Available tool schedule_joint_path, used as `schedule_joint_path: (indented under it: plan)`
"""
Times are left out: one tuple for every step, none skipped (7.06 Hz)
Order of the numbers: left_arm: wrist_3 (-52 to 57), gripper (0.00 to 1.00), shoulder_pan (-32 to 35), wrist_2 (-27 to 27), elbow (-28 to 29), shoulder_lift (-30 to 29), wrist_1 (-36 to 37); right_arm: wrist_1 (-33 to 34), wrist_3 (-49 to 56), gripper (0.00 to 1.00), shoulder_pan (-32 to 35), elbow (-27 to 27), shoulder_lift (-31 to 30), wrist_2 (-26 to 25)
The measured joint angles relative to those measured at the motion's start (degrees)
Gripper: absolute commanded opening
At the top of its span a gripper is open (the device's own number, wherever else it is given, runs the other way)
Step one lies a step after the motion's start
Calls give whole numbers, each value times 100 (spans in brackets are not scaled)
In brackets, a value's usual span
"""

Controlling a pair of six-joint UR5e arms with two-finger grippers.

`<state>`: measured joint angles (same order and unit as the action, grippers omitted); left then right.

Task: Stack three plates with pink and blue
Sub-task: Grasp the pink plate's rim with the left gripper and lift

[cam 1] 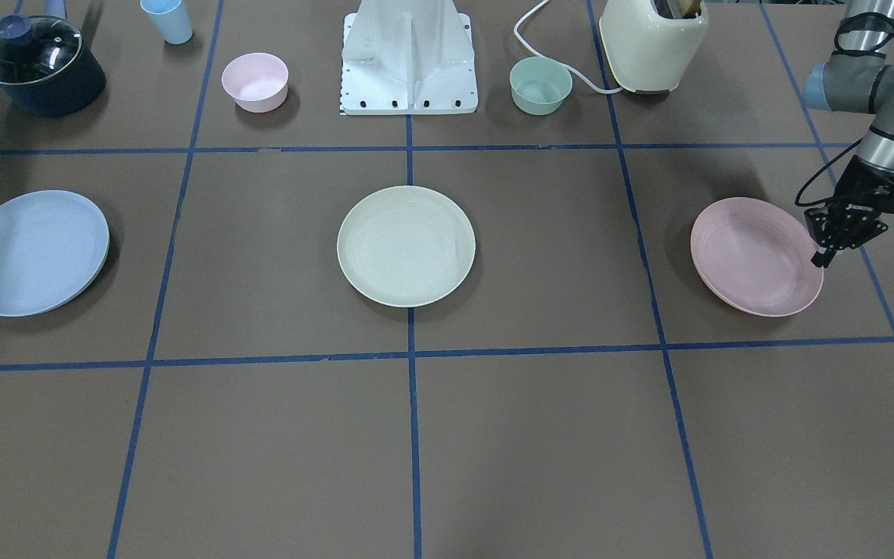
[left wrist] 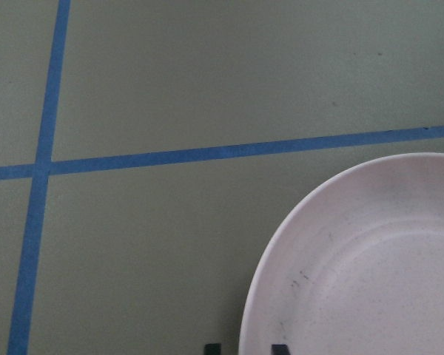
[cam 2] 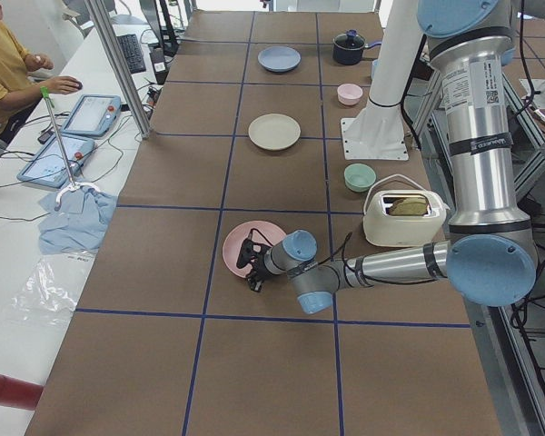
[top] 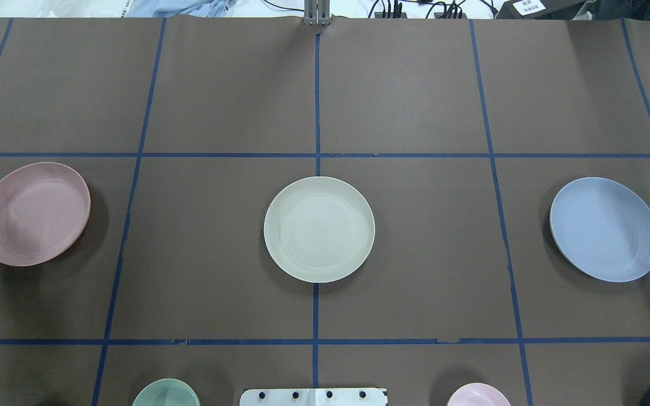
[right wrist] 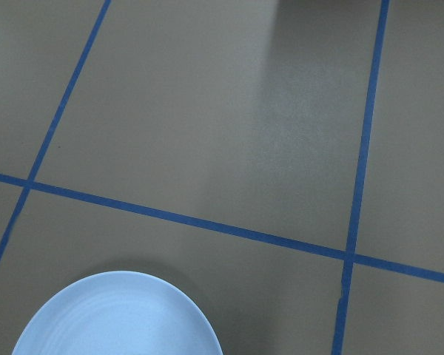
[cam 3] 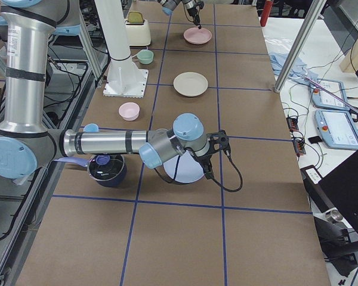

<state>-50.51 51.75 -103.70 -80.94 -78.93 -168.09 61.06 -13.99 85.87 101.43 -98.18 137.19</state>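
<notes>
We see the left gripper (cam 1: 826, 252) closed narrowly on the outer rim of the pink plate (cam 1: 750, 260), on the robot's left. The cream plate (cam 1: 406, 246) lies centre and the blue plate (cam 1: 28, 252) far right, well apart, with bare table (cam 1: 540, 435) between. The right gripper (cam 3: 218, 143) hangs near the blue plate; we cannot tell its opening.

Bright, even light falls from above. The matte table (top: 415, 84) is evenly lit. In the overhead view the pink plate (top: 34, 214) throws a soft shadow to its right and the blue plate (top: 604, 228) one to its left. Small highlights sit on the pot's glass lid (cam 1: 28, 50). The fixed views are sharp. The left wrist view looks greenish and slightly soft. The right wrist view shows a faint dark patch at its far edge.
</notes>
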Motion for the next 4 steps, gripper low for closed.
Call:
schedule_joint_path:
  plan:
    - [9,0,21,-89,-208,17,-19,-9,-6,100,0,0,-7,1]
    - [13,0,53,-278,-549,32,42,-13,-12,100,0,0,-12,1]
    - [12,0,97,-500,-921,-2,248,-14,-17,100,0,0,-15,3]
    - [-7,0,143,-602,-1374,-192,817,-15,-22,100,0,0,-16,7]
